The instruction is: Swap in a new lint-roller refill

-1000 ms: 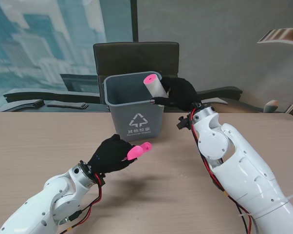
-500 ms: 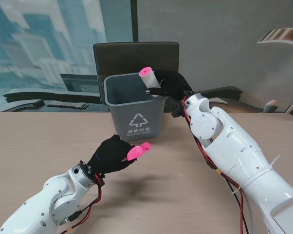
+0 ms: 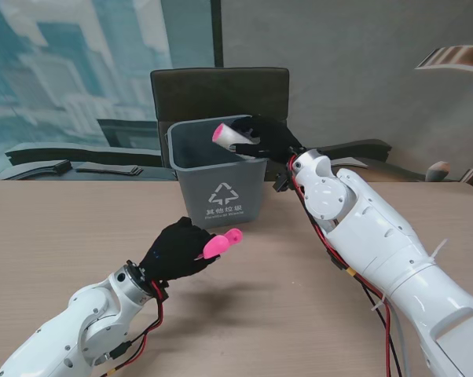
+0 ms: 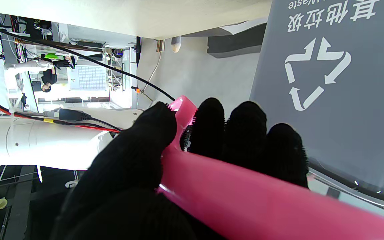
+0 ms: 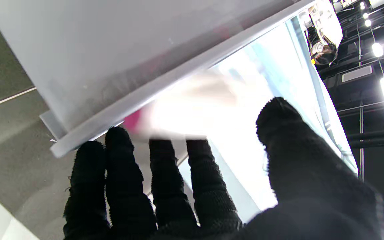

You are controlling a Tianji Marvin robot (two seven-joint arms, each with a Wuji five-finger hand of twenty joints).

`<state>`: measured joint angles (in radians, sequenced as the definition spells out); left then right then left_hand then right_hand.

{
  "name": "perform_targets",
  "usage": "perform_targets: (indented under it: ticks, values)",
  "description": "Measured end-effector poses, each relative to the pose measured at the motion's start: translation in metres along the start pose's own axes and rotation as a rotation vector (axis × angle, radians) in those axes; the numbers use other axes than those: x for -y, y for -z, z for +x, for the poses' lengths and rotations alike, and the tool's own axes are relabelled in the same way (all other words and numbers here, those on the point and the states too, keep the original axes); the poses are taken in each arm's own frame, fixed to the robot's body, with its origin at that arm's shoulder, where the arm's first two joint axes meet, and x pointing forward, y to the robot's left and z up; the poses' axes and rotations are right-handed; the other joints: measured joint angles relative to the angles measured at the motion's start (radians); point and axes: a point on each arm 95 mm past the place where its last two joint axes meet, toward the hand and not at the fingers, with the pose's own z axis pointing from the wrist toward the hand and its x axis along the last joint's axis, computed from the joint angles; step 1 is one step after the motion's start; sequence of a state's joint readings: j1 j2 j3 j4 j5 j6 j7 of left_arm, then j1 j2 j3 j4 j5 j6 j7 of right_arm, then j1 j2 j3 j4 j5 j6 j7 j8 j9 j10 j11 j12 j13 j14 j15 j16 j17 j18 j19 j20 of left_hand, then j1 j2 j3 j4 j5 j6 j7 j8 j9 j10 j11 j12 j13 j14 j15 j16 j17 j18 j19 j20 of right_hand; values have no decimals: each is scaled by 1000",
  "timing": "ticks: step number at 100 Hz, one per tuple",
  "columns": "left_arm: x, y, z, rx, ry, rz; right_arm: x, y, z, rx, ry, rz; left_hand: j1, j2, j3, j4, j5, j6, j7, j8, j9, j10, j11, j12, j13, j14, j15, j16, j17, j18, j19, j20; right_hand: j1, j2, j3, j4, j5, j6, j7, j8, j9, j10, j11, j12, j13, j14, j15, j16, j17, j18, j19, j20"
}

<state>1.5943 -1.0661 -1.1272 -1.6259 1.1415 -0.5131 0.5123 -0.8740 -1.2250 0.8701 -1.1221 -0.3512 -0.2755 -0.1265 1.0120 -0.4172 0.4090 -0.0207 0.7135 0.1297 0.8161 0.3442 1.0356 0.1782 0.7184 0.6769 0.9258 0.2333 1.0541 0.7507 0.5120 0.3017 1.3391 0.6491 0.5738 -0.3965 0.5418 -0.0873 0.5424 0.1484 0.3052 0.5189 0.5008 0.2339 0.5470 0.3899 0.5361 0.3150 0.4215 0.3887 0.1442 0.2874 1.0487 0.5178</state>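
Right hand [image 3: 269, 138]: raised over the grey bin [image 3: 221, 192], fingers [image 5: 125, 186] opened wide, letting go of the white roll [image 3: 233, 136], which lies level beyond the fingertips above the bin's mouth
Left hand [image 3: 176, 250]: well above the table [image 3: 56, 228], fingers [image 4: 245, 133] and thumb pinching the pink handle [image 3: 222, 242], which juts past the fingertips toward the bin
Change: roll stood tilted upward a second ago, now tipped flat and farther over the bin; left hand unmoved
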Motion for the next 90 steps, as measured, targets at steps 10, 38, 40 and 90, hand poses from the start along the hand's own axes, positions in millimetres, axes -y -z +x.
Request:
perform_targets:
  ticks: [10, 38, 40, 90]
  values:
    - [0, 0, 0, 0, 1, 0, 1, 0, 0, -2, 8, 7, 0, 0, 0, 0, 0, 0, 0, 0, 0, 0, 0, 0, 0, 0, 0, 0, 0, 0, 0, 0, -11, 0, 0, 0, -27, 13, -29, 0, -47, 15, 2, -3, -30, 2, -9, -2, -19, 0, -13, -5]
    - [1, 0, 0, 4, 2, 0, -4, 4, 5, -12, 18, -13, 0, 0, 0, 0, 0, 1, 1, 0, 0, 0, 1, 0, 0, 0, 0, -1, 0, 1, 0, 0, -23, 1, -16, 0, -68, 34, -59, -2, -98, 27, 3, -4, -50, 3, -12, -2, -37, 0, -26, -7]
    - [1, 0, 0, 7, 3, 0, -7, 6, 7, -18, 24, -26, 0, 5, -1, -2, 0, 3, 1, 0, 0, 0, 1, 0, 0, 0, 0, -1, 0, 1, 0, 0, -23, 1, -23, 0, -68, 34, -59, -2, -98, 27, 5, -4, -50, 3, -12, -2, -37, 0, -26, -7]
    - [8, -4, 1, 51, 32, 11, -6, 132, 67, -213, 50, -156, 95, 94, -249, -22, 10, 25, -6, -1, 0, 10, 26, -37, 14, 10, 10, -2, 10, 21, 2, 0, -21, 1, -54, 0, 108, -5, 44, 76, 152, 25, 81, 88, 170, -5, 96, 62, 135, 13, 46, 27]
